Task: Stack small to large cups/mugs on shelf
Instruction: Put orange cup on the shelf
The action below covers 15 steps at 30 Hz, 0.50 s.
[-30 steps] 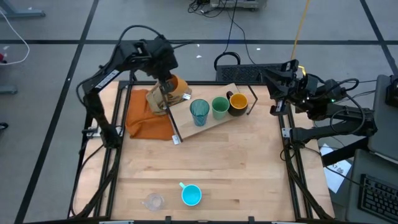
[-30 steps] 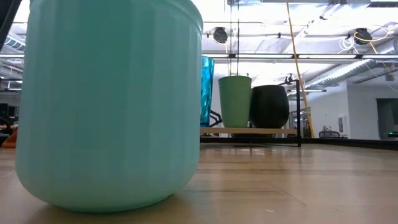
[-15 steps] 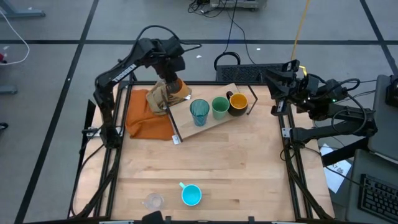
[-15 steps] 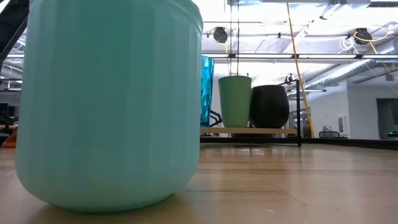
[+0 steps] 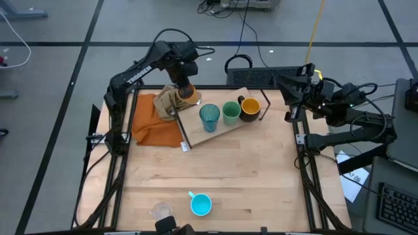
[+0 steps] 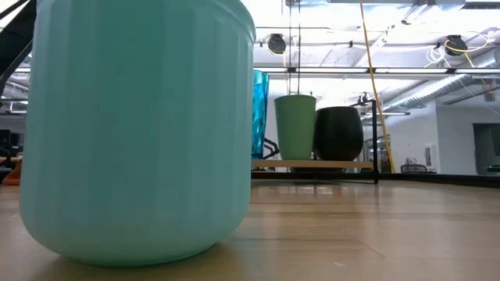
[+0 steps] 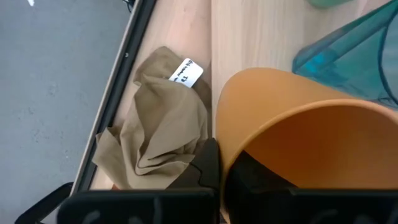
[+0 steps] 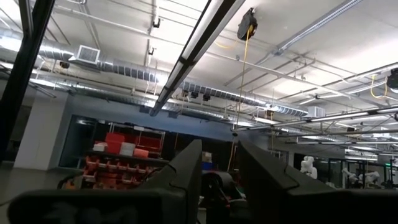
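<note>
One wooden shelf (image 5: 225, 127) at the far side carries three cups: teal tumbler (image 5: 209, 116), green cup (image 5: 230, 112), black mug (image 5: 249, 108). Left gripper (image 5: 181, 91), clamped on the orange cup (image 7: 305, 140), hovers above the shelf's left end beside one tan cloth (image 7: 158, 134). Right gripper (image 5: 290, 85), slightly parted and empty, waits far right.

Grey floor (image 5: 52, 26) crossed by dark lines; silver ducts (image 8: 124, 65) and strip lights (image 8: 199, 37) line the ceiling.
</note>
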### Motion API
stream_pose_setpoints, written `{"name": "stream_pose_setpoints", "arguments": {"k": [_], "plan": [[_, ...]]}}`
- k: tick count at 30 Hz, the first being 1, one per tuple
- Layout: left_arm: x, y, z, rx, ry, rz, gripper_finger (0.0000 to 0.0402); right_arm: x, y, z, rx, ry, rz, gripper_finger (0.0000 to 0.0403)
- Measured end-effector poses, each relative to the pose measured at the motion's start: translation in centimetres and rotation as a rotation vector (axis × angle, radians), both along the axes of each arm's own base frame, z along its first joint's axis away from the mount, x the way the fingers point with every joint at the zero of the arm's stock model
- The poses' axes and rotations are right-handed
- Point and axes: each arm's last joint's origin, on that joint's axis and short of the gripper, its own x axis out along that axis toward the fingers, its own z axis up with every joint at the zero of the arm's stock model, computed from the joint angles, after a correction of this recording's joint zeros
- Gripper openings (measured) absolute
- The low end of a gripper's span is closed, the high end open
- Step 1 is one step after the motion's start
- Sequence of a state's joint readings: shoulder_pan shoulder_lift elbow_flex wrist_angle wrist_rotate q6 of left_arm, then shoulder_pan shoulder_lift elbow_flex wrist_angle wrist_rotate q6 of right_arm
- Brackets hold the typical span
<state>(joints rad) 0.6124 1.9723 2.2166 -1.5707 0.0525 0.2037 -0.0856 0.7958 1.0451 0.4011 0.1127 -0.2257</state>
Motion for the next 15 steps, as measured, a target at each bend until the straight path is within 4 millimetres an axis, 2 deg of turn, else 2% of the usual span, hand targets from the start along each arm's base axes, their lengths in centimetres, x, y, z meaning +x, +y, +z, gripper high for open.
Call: {"name": "stream_pose_setpoints", "arguments": {"k": [6, 15], "plan": [[0.8, -0.4, -0.6, -0.010, 0.014, -0.032, 0.0000, -0.6, 0.1, 0.2, -0.005, -0.014, -0.002, 0.0096], [0.8, -0.2, -3.4, -0.071, 0.110, -0.030, 0.0000, -1.2, 0.1, 0.2, -0.007, -0.005, -0.004, 0.0096]]}}
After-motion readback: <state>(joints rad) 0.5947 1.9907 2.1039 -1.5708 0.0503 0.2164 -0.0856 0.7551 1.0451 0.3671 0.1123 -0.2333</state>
